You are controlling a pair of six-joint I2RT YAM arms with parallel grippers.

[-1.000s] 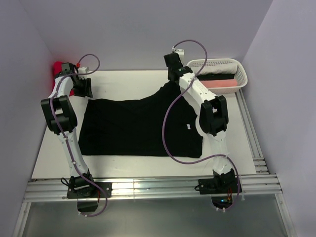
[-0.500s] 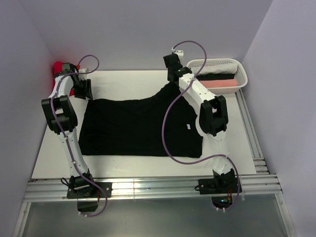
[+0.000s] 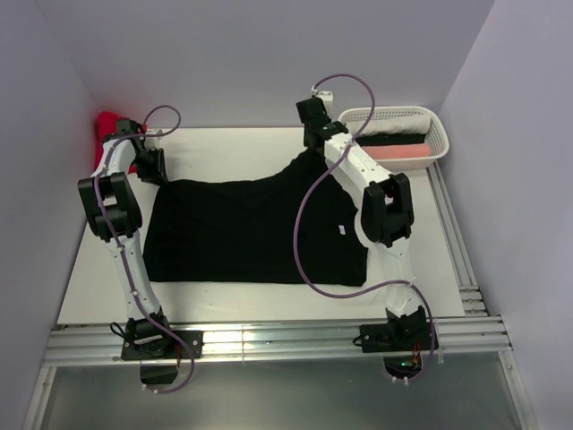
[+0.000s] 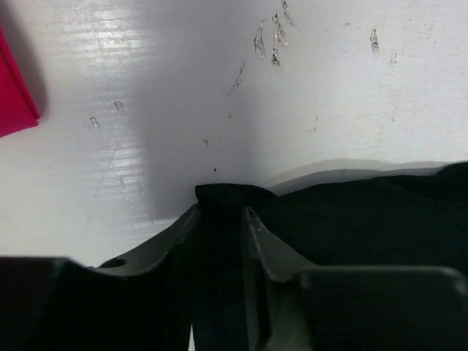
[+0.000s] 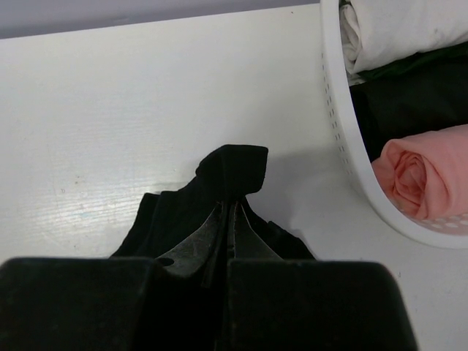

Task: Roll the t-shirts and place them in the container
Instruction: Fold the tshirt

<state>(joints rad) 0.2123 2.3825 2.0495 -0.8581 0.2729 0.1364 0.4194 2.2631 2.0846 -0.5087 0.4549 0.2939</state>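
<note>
Left gripper [image 4: 219,208]: jaws half-narrowed astride far-left corner of black t-shirt [image 3: 251,228], cloth between fingers. Real pinch or not, can't tell; dark fingers blend into dark fabric. Right gripper [image 5: 230,206]: jaws closed tight on shirt's far edge, fabric bunched into soft peak past tips. Rest of shirt lies flat and matte on scuffed white table [image 3: 224,296], small white tag [image 3: 341,230] near right arm. Red cloth [image 4: 11,88] cut off at frame edge. Perforated white basket [image 5: 335,124] partly cropped, pink roll [image 5: 417,175] inside.
</note>
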